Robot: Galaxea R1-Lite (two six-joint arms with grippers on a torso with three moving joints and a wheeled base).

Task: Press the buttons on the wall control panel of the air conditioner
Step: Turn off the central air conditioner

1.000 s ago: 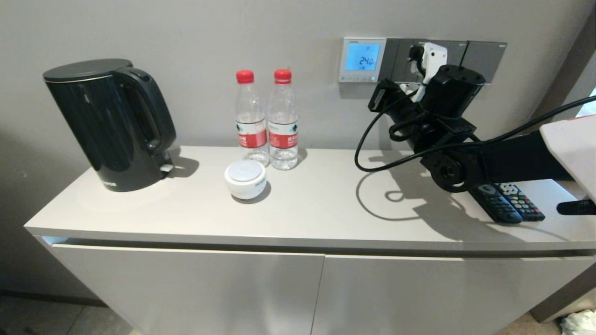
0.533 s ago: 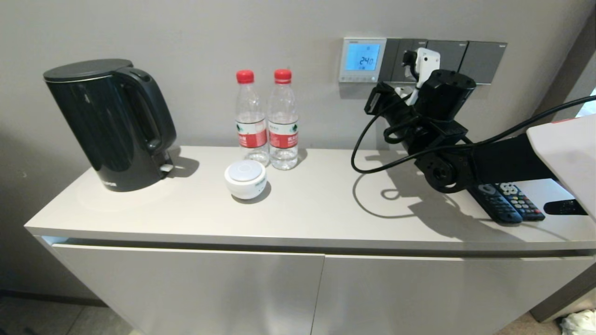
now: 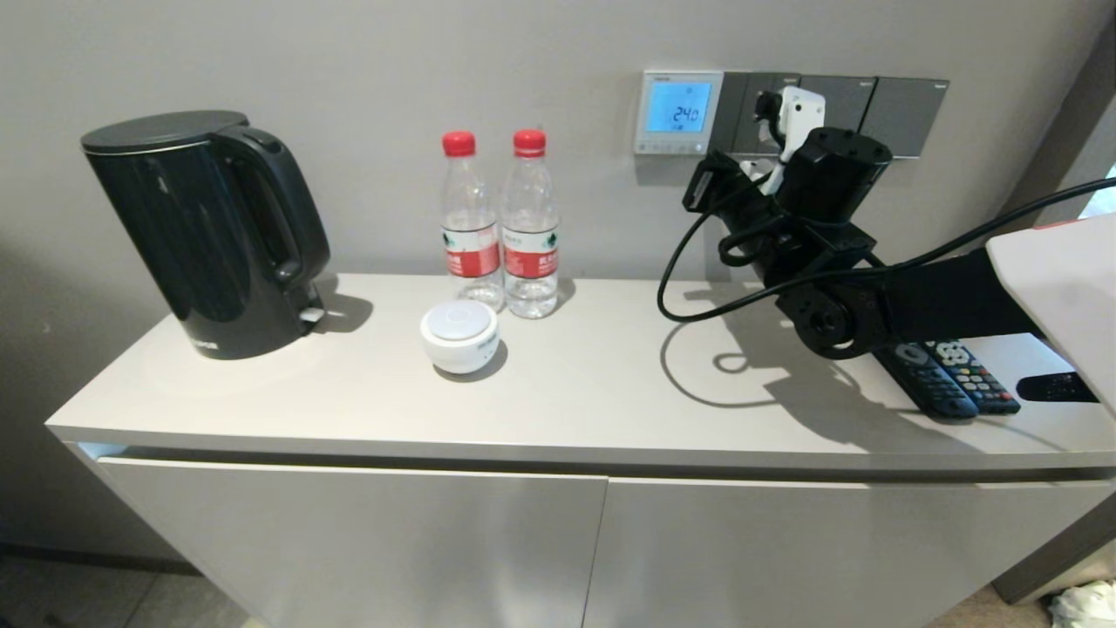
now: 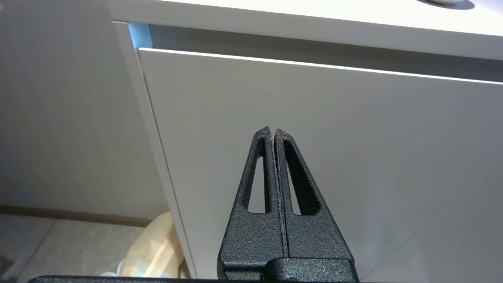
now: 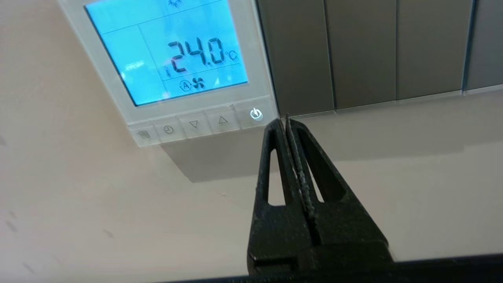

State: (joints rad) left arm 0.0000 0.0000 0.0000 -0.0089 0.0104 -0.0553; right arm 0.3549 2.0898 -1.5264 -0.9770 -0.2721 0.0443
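Just beyond my closed right gripper [image 5: 283, 120], the small white-framed wall control panel [image 5: 257, 59] glows 24.0; over the last second I have edged closer, tips now beside the pale grey buttons [image 5: 222, 121], probably ready to press. My left gripper [image 4: 272, 133] hangs shut, idle.

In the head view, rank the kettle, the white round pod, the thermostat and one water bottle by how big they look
1. Kettle
2. Water bottle
3. Thermostat and white pod look alike, and the thermostat is farther from the camera, so I won't rank them.
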